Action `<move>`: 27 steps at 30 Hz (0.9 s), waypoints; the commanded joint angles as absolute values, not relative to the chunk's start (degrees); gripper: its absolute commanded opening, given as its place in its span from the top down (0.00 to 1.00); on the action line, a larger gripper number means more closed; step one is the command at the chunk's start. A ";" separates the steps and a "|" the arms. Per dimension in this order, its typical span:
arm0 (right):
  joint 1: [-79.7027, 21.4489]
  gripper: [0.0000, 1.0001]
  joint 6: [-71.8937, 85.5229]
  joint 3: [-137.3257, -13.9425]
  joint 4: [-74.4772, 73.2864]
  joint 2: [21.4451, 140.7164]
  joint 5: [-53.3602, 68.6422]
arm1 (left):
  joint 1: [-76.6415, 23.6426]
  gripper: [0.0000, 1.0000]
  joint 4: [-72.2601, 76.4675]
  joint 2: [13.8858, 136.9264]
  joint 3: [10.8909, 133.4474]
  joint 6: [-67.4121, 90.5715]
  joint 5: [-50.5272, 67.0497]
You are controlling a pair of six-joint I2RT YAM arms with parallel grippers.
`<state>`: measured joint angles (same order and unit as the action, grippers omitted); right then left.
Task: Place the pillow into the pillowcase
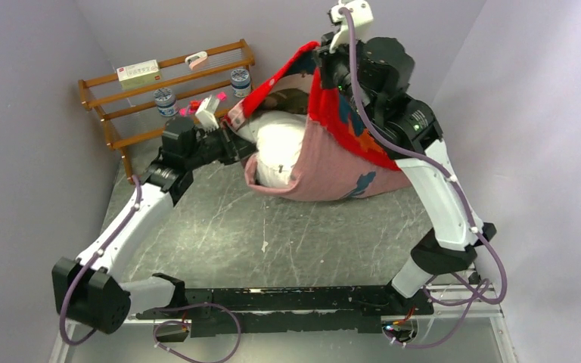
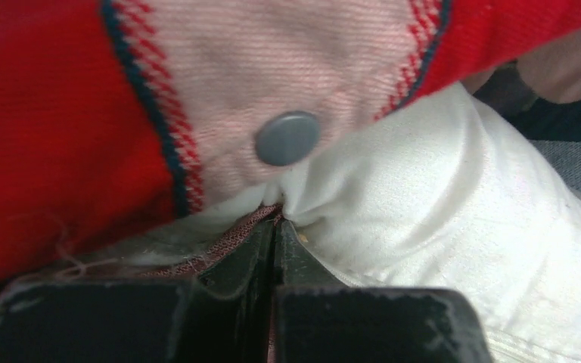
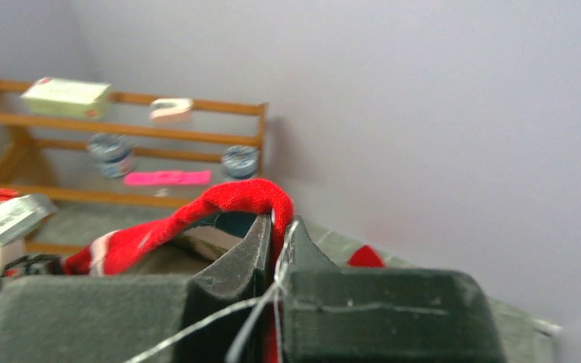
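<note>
The red pillowcase (image 1: 340,170), pale pink on its reverse, hangs open at the back of the table (image 1: 287,242). The white pillow (image 1: 280,151) lies partly inside its mouth. My right gripper (image 1: 324,62) is raised high and shut on the red rim of the pillowcase (image 3: 234,198), with loose threads trailing over its jaws. My left gripper (image 1: 236,144) is at the left side of the mouth. In the left wrist view its jaws are shut on a pink-red edge of the pillowcase (image 2: 45,136), tight against the pillow (image 2: 439,219). A grey snap button (image 2: 287,138) sits just above.
A wooden rack (image 1: 121,102) stands at the back left, holding a flat box (image 1: 138,70), two jars (image 1: 165,100) and a pink item (image 3: 168,178). Grey walls close in on both sides and behind.
</note>
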<state>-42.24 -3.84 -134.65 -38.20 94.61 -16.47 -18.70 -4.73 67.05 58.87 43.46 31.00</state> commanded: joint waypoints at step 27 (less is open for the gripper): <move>-34.89 1.00 2.34 -111.89 -28.94 76.57 -0.19 | 3.78 0.95 -20.41 62.40 61.16 35.80 29.66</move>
<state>-35.64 -6.85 -118.34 -27.18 81.89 -25.15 3.31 -18.76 64.31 63.44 38.13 29.87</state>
